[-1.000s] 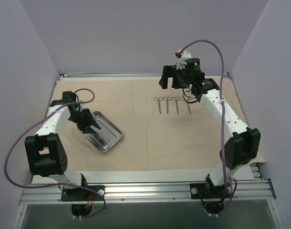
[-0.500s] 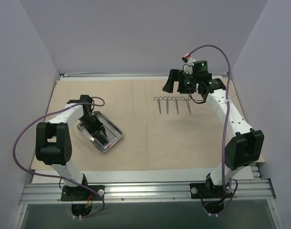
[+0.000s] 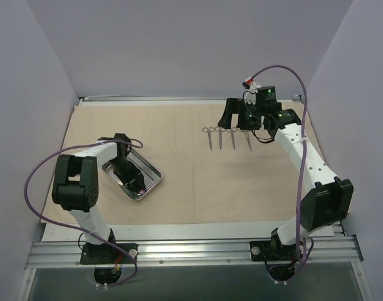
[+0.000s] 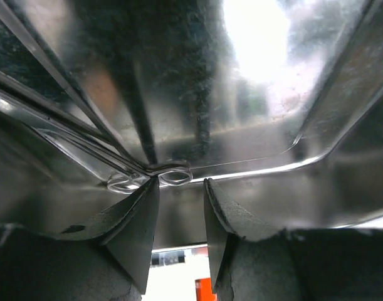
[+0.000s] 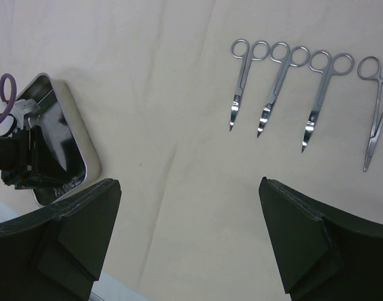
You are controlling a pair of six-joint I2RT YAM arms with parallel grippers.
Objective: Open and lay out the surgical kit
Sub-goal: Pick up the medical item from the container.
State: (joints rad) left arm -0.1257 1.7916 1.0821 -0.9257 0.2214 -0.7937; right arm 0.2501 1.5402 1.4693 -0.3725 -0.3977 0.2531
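Note:
The beige cloth wrap (image 3: 191, 182) of the surgical kit lies spread flat on the table. On its left sits the steel tray (image 3: 155, 172), and my left gripper (image 3: 133, 180) reaches down inside it. In the left wrist view its jaws (image 4: 182, 182) stand a little apart with nothing between them. The ring handles of an instrument (image 4: 172, 175) lie just ahead of the tips against the tray wall (image 4: 316, 150). Several silver instruments (image 3: 229, 137) lie in a row at the back right. My right gripper (image 3: 237, 119) hovers above them, wide open (image 5: 190, 182) and empty.
The right wrist view shows the row of instruments (image 5: 276, 84) on the cloth (image 5: 178, 94) at upper right and the tray (image 5: 84, 157) at far left. Purple walls close in three sides. A metal rail (image 3: 197, 251) runs along the near edge.
My left gripper has slid along the tray toward its near right end, its arm folding in. The right gripper has drifted right and slightly nearer, staying open.

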